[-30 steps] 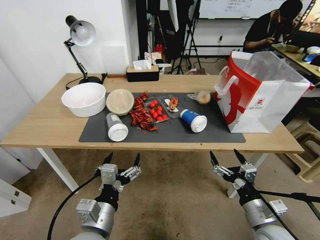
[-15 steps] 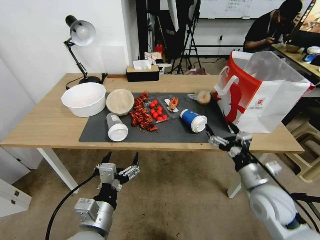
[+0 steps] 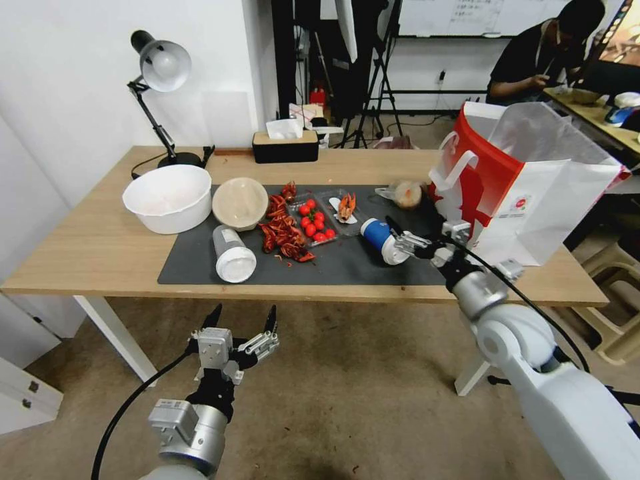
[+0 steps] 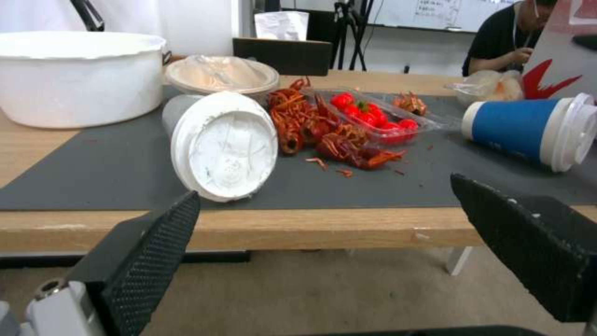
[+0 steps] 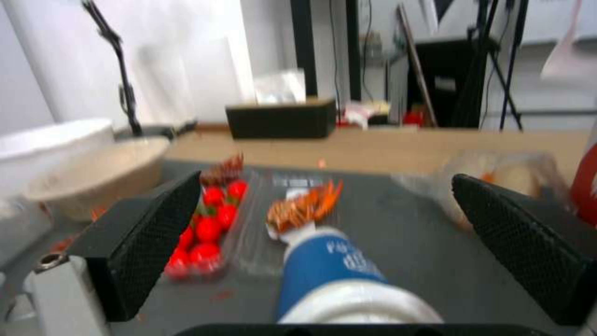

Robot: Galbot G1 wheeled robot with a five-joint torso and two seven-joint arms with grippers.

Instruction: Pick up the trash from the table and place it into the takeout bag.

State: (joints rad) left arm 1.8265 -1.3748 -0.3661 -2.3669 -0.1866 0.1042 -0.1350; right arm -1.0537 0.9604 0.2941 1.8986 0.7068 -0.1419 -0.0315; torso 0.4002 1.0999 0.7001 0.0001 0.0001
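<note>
On the dark mat of the table (image 3: 93, 247) a blue paper cup (image 3: 375, 233) (image 5: 333, 270) lies on its side. My right gripper (image 3: 411, 223) (image 5: 326, 179) is open, its fingers still above the cup's white lid end, not closed on it. A clear lidded cup (image 3: 233, 255) (image 4: 221, 142) lies at the mat's front left, with a beige bowl (image 3: 240, 202) behind it. A small clear bag (image 3: 405, 193) rests beside the red and white takeout bag (image 3: 527, 187), which stands upright at the right. My left gripper (image 3: 243, 321) (image 4: 323, 186) hangs open below the table's front edge.
Crayfish shells (image 3: 283, 235) and a clear tray of cherry tomatoes (image 3: 315, 223) fill the mat's middle. A large white bowl (image 3: 168, 197), a desk lamp (image 3: 160, 67) and a black tissue box (image 3: 285, 147) stand toward the back left. A stool (image 3: 613, 320) sits right of the table.
My right arm rose from below the table edge and reached forward over the mat until its open fingers were above and just right of the blue cup. The left arm stayed put.
</note>
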